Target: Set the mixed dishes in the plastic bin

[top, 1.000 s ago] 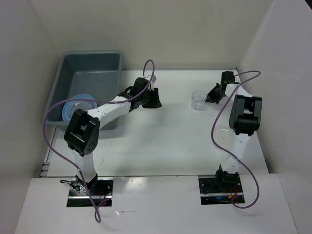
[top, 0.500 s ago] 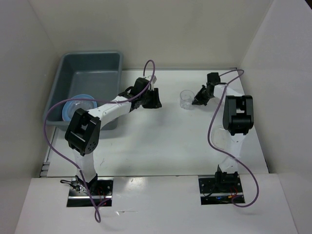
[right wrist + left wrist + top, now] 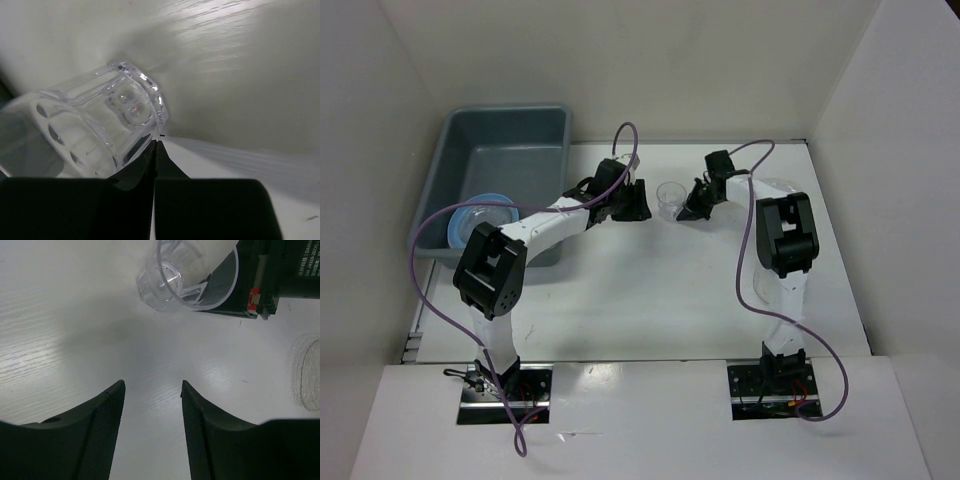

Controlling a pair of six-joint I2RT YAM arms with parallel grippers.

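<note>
At the far middle of the white bench (image 3: 650, 290), a small clear cup (image 3: 669, 197) is upright, moved along by the shut right pincer (image 3: 686, 208). Its two black fingers are shut together against the cup's side near the base, both outside the glass. Whether the faceted base touches the bench cannot be told, and in the right wrist view the cup's rim runs off the left edge. Just beside the cup on its left, the left pincer (image 3: 151, 385) stands with its jaws well parted and nothing between them. The grey-blue plastic bin (image 3: 506, 110) sits at the far left corner, well apart from the cup. A blue plate (image 3: 485, 210) lies in its near end, partly hidden by the left arm and a purple cable (image 3: 425, 290). A clear ribbed dish (image 3: 307, 372) is cut off at the right edge of the left wrist view. White lettering on the right pincer's body is clipped by the frame and too small to read, with a small red tab (image 3: 253, 294) below it.
</note>
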